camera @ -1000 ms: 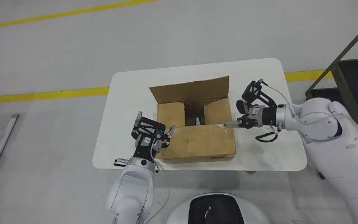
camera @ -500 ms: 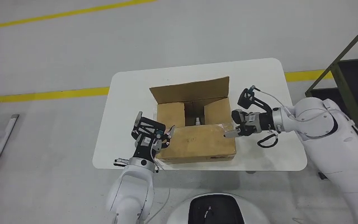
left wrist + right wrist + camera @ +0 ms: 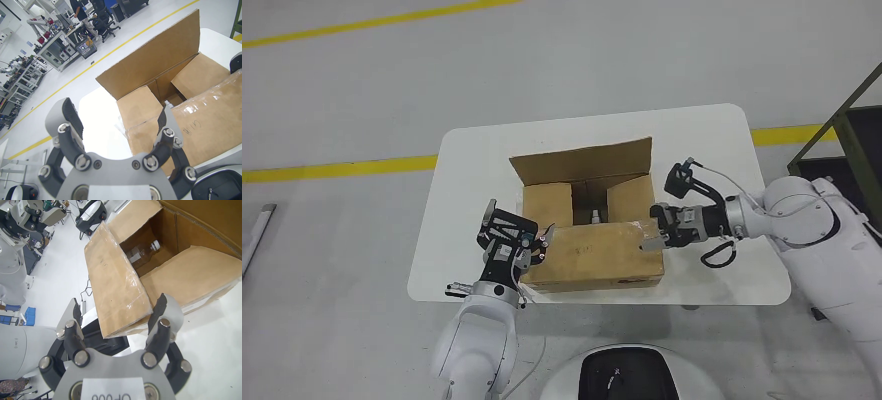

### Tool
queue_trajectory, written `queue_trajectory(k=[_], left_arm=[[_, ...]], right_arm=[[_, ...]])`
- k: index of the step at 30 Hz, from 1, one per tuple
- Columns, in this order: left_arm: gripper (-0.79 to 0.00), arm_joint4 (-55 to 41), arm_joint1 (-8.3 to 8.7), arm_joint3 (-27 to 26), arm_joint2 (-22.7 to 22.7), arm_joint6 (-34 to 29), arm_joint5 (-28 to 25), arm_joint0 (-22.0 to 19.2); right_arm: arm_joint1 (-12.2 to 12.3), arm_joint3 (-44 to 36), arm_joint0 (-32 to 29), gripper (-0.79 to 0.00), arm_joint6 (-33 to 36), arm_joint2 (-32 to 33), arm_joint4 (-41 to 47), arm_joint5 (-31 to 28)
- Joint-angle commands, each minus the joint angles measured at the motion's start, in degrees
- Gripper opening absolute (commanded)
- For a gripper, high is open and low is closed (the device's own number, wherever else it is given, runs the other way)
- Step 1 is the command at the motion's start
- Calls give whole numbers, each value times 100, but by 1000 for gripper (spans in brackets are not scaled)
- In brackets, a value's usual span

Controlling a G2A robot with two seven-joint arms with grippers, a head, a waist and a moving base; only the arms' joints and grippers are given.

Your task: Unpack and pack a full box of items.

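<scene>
A robotics lab: glossy pale floor [image 3: 342, 80] with yellow painted lines [image 3: 342, 168], metal-framed workbenches [image 3: 54, 47], a red-jointed bench arm [image 3: 46, 34], black office chairs [image 3: 103, 22].

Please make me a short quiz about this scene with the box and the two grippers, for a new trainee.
1. True or false: the left gripper is shut on the cardboard box.
2. Fill in: inside the box lies a clear ___ with a white cap.
3. The box's far flap is: A upright, B folded flat inward, C torn off.
Key: 1 false, it is open; 2 bottle; 3 A.
</scene>
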Motion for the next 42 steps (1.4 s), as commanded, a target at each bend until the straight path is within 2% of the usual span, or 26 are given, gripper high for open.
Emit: queue_trajectory(k=[1, 2, 5, 7, 11, 13, 21, 26, 35, 42], left_arm=[[0, 0, 0, 0, 0, 0, 0, 0], [0, 0, 0, 0, 0, 0, 0, 0], [0, 0, 0, 0, 0, 0, 0, 0], [0, 0, 0, 0, 0, 0, 0, 0], [0, 0, 0, 0, 0, 0, 0, 0], [0, 0, 0, 0, 0, 0, 0, 0], [0, -38, 7, 10, -23, 105, 40, 19], [0, -218, 11, -74, -48, -43, 34, -107], [0, 41, -17, 105, 202, -1251, -2, -849], [0, 236, -27, 341, 458, -1936, -365, -1177]], right_arm=[[1, 32, 17, -99, -31, -63, 37, -9], [2, 46, 26, -120, -42, -92, 57, -15], [6, 58, 49, -400, -58, -159, 206, -70], [19, 65, 60, -465, -69, -168, 298, -103], [60, -24, 56, -711, -93, -177, 413, -127], [86, -78, 48, -785, -102, -194, 474, -136], [218, -401, 35, -785, -281, -365, 425, -315], [346, -844, 12, -785, -685, -413, -290, -720], [522, -1567, -333, -785, -1600, -181, -1447, -1611], [588, -2046, -643, -785, -2056, 68, -2229, -1815]])
